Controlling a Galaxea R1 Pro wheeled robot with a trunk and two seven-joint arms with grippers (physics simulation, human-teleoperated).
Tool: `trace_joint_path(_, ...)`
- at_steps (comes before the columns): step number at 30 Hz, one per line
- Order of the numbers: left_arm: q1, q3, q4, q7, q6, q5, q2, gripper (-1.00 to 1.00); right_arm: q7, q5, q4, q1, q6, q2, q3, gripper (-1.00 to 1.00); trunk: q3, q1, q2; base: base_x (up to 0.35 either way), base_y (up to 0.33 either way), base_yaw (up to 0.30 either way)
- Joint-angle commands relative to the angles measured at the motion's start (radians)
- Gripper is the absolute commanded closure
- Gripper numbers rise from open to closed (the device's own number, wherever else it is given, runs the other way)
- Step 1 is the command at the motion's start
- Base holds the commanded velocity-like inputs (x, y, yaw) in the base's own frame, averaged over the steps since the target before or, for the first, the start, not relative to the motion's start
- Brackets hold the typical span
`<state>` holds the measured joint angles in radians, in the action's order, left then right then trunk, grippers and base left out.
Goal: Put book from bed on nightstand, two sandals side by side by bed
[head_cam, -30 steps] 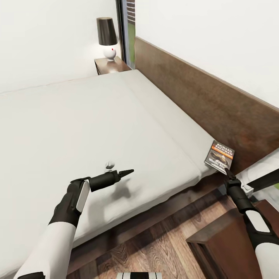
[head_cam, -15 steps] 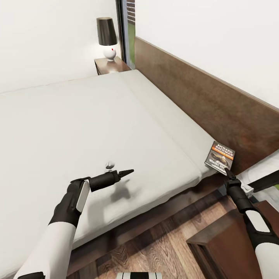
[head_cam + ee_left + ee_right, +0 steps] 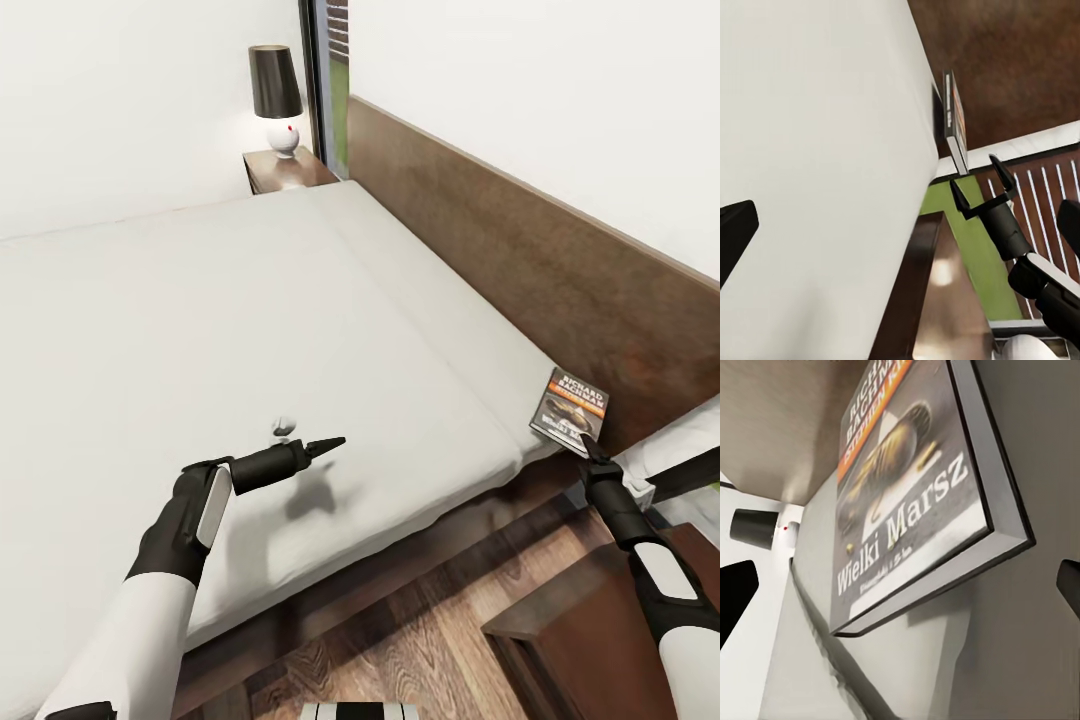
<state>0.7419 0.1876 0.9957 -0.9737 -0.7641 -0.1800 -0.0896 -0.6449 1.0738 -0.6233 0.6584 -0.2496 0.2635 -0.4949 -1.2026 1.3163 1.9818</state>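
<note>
We look down over the bed [image 3: 250, 340], whose pale grey mattress spreads across most of the head view, with its dark brown headboard [image 3: 520, 260] running along the white wall at the right. Beyond the far corner of the mattress stands a nightstand [image 3: 285, 170] carrying a lamp [image 3: 276, 95] with a dark shade and a white base, just beside a narrow window [image 3: 335, 80]. A second nightstand [image 3: 600, 620] sits close to us at the lower right, on the wood-plank floor [image 3: 400, 640] beside the bed frame. Our left arm reaches out above the mattress, and our left gripper [image 3: 325, 444] hovers there with its fingers spread wide apart, casting a shadow on the sheet below. Our right gripper [image 3: 982, 187] points at the corner of the mattress nearest the headboard; from the left wrist view we see its two fingers spread apart, just short of the book [image 3: 570, 408]. The book lies flat on that corner of the mattress, near the headboard and close to the bed's edge. From the right wrist view the book [image 3: 911, 487] looms near, its cover reading "Wielki Marsz" under an orange strip.
</note>
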Motion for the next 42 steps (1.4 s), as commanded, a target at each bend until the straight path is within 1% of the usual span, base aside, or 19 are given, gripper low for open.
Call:
trace_joint_path(1,0.001,0.003,0.000,-0.003,-0.006,-0.001,-0.001,-1.00,-0.003,0.009,0.001,0.001,-0.010,0.000,-0.002,-1.00,-0.001,0.000,0.000,0.130,0.000,0.000)
trace_joint_path(6,0.001,0.003,0.000,-0.003,-0.006,-0.001,-0.001,-1.00,-0.003,0.009,0.001,0.001,-0.010,0.000,-0.002,-1.00,-0.001,0.000,0.000,0.140,0.000,0.000)
trace_joint_path(18,0.001,0.003,0.000,-0.003,-0.006,-0.001,-0.001,-1.00,-0.004,0.009,0.000,0.001,-0.010,0.000,-0.002,-1.00,-0.001,0.000,0.000,0.011,0.000,0.000)
trace_joint_path(19,0.001,0.003,0.000,-0.003,-0.006,-0.001,-0.001,-1.00,-0.004,0.009,-0.001,0.001,-0.010,0.000,-0.002,1.00,-0.001,0.000,0.000,0.000,0.000,0.000)
trace_joint_path(42,0.000,0.003,-0.002,-0.002,-0.006,-0.001,-0.001,-1.00,-0.006,0.009,-0.003,0.001,-0.011,0.000,-0.004,1.00,-0.001,0.000,0.000,0.000,0.000,0.000)
